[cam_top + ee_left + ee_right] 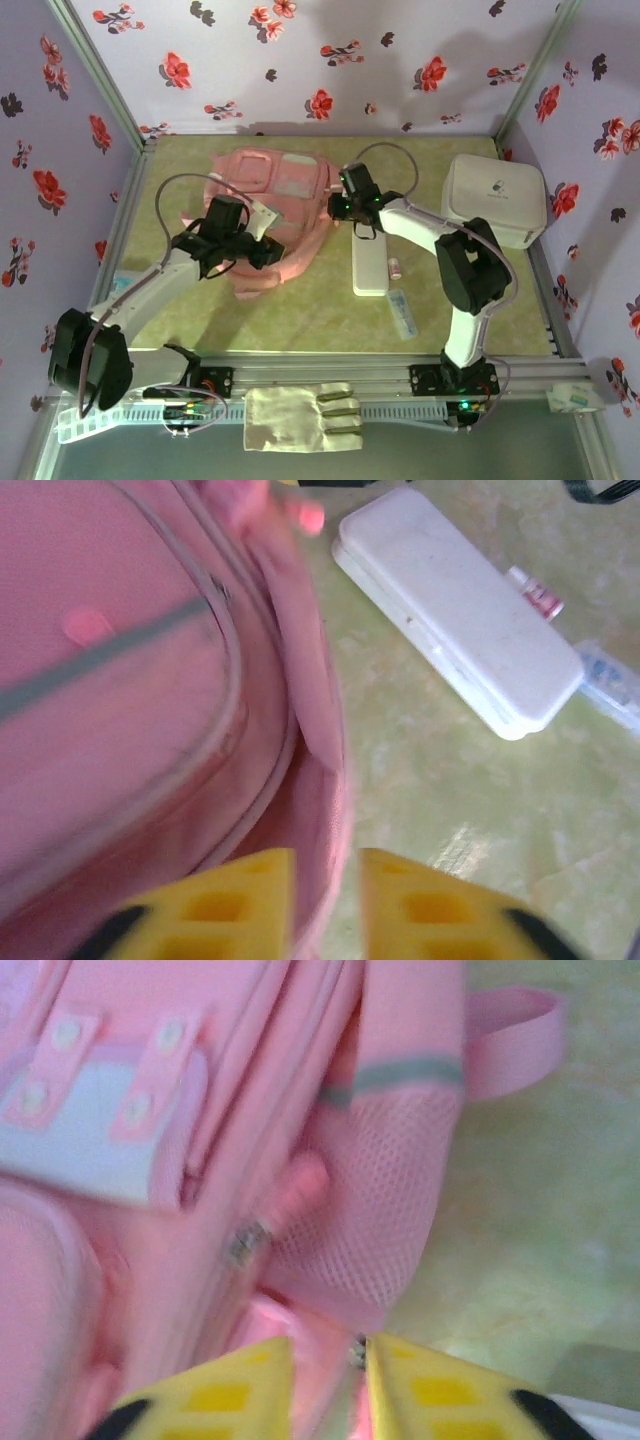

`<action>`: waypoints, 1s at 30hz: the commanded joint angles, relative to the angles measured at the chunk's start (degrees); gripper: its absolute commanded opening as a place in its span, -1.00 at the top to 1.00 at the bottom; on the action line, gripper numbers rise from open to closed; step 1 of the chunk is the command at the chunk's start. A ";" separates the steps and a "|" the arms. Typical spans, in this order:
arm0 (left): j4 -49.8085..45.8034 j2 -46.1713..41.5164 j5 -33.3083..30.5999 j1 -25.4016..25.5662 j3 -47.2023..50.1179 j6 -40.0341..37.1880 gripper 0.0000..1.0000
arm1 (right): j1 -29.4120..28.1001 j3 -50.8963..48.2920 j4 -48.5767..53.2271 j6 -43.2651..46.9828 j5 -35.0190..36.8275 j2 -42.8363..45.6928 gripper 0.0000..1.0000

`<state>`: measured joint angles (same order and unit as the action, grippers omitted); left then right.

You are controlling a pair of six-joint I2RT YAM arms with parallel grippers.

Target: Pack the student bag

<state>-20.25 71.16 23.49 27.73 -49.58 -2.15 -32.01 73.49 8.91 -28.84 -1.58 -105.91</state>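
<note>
The pink student bag (265, 215) lies flat on the green table, left of centre. My left gripper (272, 250) is at its lower right edge. In the left wrist view, my left gripper (327, 855) stands open, its yellow fingers apart around the bag's (130, 680) rim fabric. My right gripper (335, 207) is at the bag's right side. Seen from the right wrist, my right gripper (328, 1342) is open with pink fabric and a zip end between the fingers. That view also has the bag's mesh side pocket (390, 1190) and a metal zip pull (245, 1243).
A long white pencil case (370, 265) (460, 610) lies right of the bag, with a small pink-labelled bottle (394, 267) and a clear packet (402, 313) beside it. A white rounded hard box (495, 198) sits at the far right. A pale glove (300, 415) lies on the front rail.
</note>
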 commanded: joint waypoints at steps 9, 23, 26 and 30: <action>-3.40 1.96 -10.82 0.57 -7.58 -1.41 -0.82 | 1.42 -17.73 -7.64 -2.27 0.00 21.21 -0.56; -14.37 18.78 -20.58 5.32 -18.80 -22.98 -0.89 | 1.95 -26.47 -8.12 -3.65 4.69 27.68 -0.82; -17.16 22.70 -22.16 5.62 -21.48 -25.02 -0.82 | 2.13 -26.65 -8.03 -3.85 3.60 27.90 -0.83; -18.67 27.47 -26.49 5.76 -24.83 -26.67 -0.66 | 2.21 -26.99 -8.29 -4.08 2.73 27.99 -0.84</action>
<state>-35.29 96.23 1.26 33.04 -71.55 -25.41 -30.24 47.48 1.45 -31.99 1.43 -79.26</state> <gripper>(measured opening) 0.841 0.919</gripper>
